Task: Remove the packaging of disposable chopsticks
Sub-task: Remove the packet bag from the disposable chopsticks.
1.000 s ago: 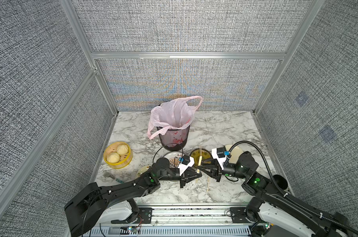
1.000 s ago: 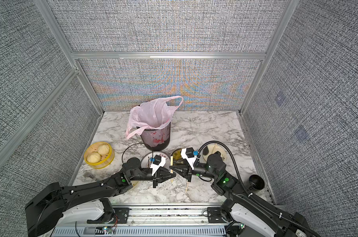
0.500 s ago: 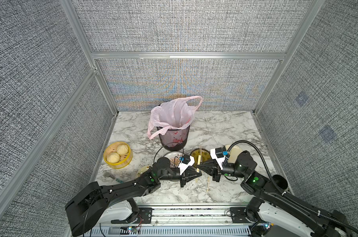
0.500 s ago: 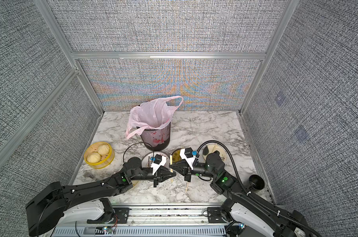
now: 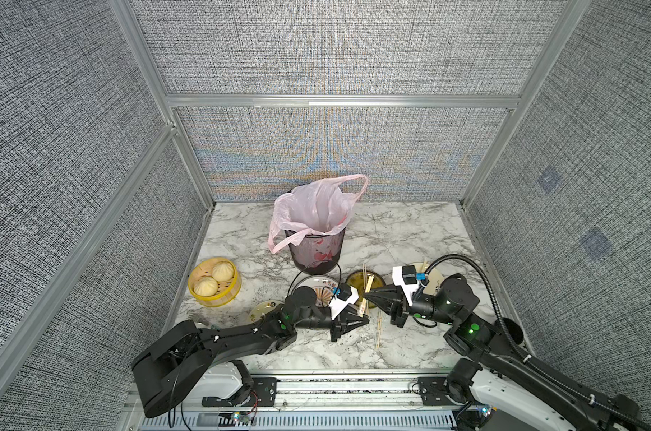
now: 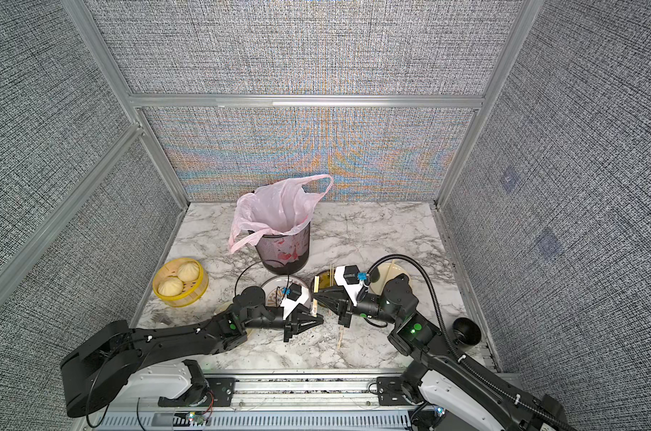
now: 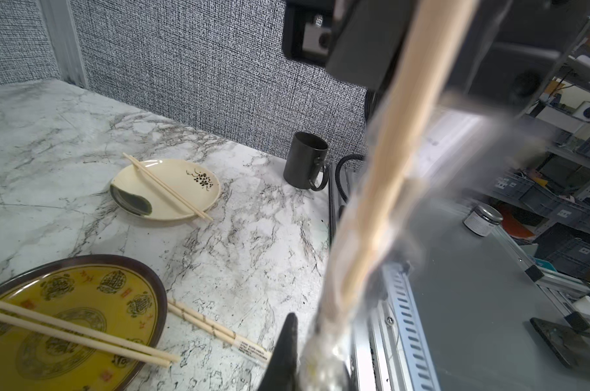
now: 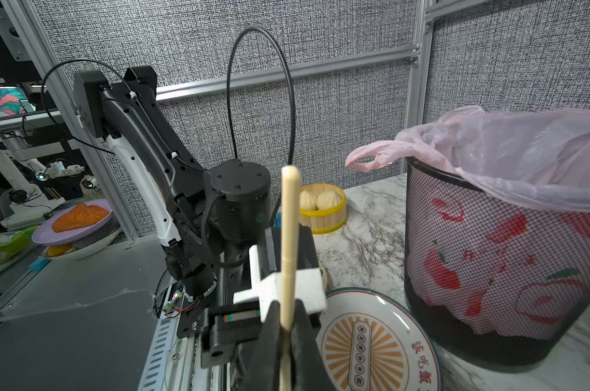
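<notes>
A pair of disposable chopsticks (image 7: pixel 398 142), pale tan wood, hangs above the table's front edge with clear packaging (image 7: pixel 351 264) round its lower length. My left gripper (image 7: pixel 315 372) is shut on the crumpled end of that sleeve. My right gripper (image 8: pixel 286 338) is shut on the sticks (image 8: pixel 290 237), whose bare tip rises past the left wrist. In both top views the left gripper (image 5: pixel 367 319) (image 6: pixel 322 320) and the right gripper (image 5: pixel 365 294) (image 6: pixel 314 293) point at each other, tips close. Another wrapped pair (image 7: pixel 219 331) lies on the marble.
A mesh bin with a pink bag (image 5: pixel 316 239) stands mid-table. A yellow steamer with two buns (image 5: pixel 214 283) is at the left. An olive plate (image 7: pixel 67 321) and a cream plate (image 7: pixel 165 189) each carry bare chopsticks. A patterned plate (image 8: pixel 371 345) and a black mug (image 7: pixel 305 162) are nearby.
My right gripper's jaws have closed onto the sticks, and the right arm has risen a little, away from the left gripper. The left arm has shifted a little to the right and its gripper has come down slightly.
</notes>
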You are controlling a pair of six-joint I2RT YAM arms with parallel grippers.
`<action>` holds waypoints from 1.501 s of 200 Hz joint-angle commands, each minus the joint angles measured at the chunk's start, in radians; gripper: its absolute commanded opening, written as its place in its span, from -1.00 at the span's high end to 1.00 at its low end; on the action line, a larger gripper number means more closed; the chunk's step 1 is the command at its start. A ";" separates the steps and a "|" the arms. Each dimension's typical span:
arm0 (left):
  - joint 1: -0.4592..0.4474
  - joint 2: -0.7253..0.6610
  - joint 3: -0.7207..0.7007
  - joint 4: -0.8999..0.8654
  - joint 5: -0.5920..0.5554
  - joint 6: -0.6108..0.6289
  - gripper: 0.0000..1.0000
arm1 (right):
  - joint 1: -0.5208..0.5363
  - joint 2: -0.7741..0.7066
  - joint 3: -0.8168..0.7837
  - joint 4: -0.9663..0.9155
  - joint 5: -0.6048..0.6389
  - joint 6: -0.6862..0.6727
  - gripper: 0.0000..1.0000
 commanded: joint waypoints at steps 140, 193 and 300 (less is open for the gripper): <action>-0.006 0.111 -0.012 0.003 -0.023 0.008 0.82 | -0.040 -0.055 0.120 -0.061 0.019 0.001 1.00; -0.008 0.116 -0.007 0.002 -0.031 0.006 0.90 | -0.047 -0.069 0.106 -0.053 0.024 0.006 1.00; -0.006 -0.028 -0.095 -0.022 -0.249 -0.012 1.00 | -0.152 -0.056 0.213 -0.216 0.173 0.142 1.00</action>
